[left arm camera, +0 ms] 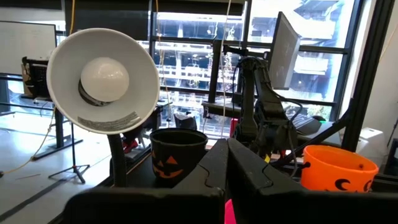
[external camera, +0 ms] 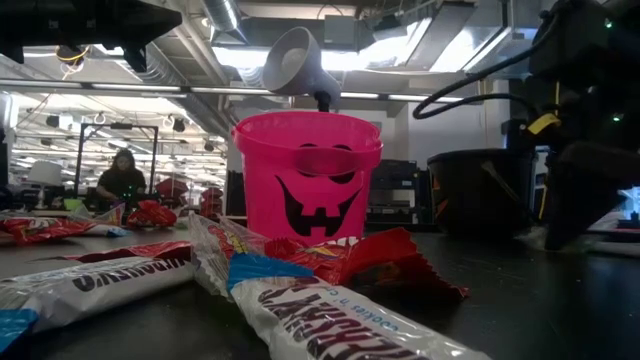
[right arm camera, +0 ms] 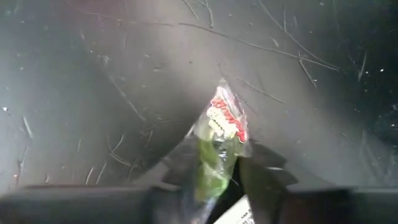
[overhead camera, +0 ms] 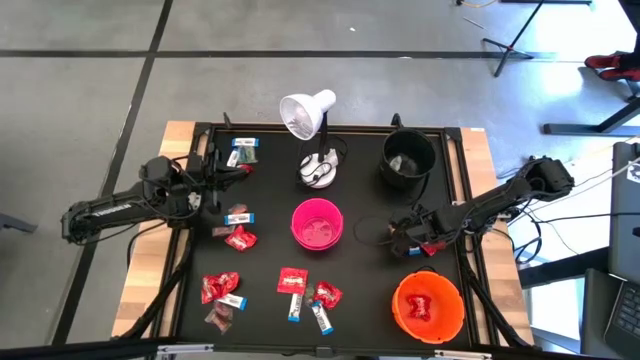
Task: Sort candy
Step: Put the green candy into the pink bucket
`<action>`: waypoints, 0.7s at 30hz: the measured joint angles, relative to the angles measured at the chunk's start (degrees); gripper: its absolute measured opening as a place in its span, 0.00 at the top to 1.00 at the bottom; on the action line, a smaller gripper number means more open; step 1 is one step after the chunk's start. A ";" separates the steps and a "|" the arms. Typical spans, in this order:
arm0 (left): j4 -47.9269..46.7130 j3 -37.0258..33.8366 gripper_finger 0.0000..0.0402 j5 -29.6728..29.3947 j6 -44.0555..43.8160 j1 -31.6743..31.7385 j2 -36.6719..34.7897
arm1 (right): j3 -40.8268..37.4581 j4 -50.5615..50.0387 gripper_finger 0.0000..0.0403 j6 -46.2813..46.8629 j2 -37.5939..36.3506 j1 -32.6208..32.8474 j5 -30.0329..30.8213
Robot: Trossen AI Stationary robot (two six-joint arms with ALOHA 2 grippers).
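Observation:
The candy lies scattered on the black mat: red packets (overhead camera: 240, 238) (overhead camera: 220, 287) (overhead camera: 291, 280), white-and-blue bars (overhead camera: 243, 150) (overhead camera: 321, 318) and a dark brown one (overhead camera: 218, 318). In the low view, bars (external camera: 330, 320) and a red packet (external camera: 385, 262) lie in front of the pink bowl (external camera: 308, 175). My right gripper (overhead camera: 403, 243) is between the pink bowl (overhead camera: 317, 223) and the orange bowl (overhead camera: 428, 330), shut on a small red-white-green packet (right arm camera: 222, 121). My left gripper (overhead camera: 235, 172) is shut, level over the mat's left side, touching nothing that shows. My right gripper pinches the small packet between its two fingers (right arm camera: 261, 168), which grip its green end (right arm camera: 211, 168). The fingers point down at the mat. The red-and-white end (right arm camera: 227, 115) sticks out past the fingertips. Whether that end touches the mat, I cannot tell.
A white desk lamp (overhead camera: 310, 115) stands at the far middle, its base (overhead camera: 320, 170) behind the pink bowl. A black bucket (overhead camera: 408, 158) is at the far right. Red candy (overhead camera: 425, 305) lies in the orange bowl. Bare mat (overhead camera: 370, 290) lies between the near candy and the orange bowl.

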 joint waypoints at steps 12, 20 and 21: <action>0.00 0.00 1.00 0.00 0.00 -0.01 0.00 | 11.19 -5.29 0.97 -11.07 -0.83 0.00 0.18; 0.00 0.00 1.00 0.00 0.00 -0.01 -0.01 | 26.67 -7.87 0.97 -21.71 -0.91 0.00 6.40; 0.00 0.01 1.00 -0.02 0.00 -0.01 -0.02 | 28.38 -6.64 0.97 -23.67 -0.93 0.00 7.76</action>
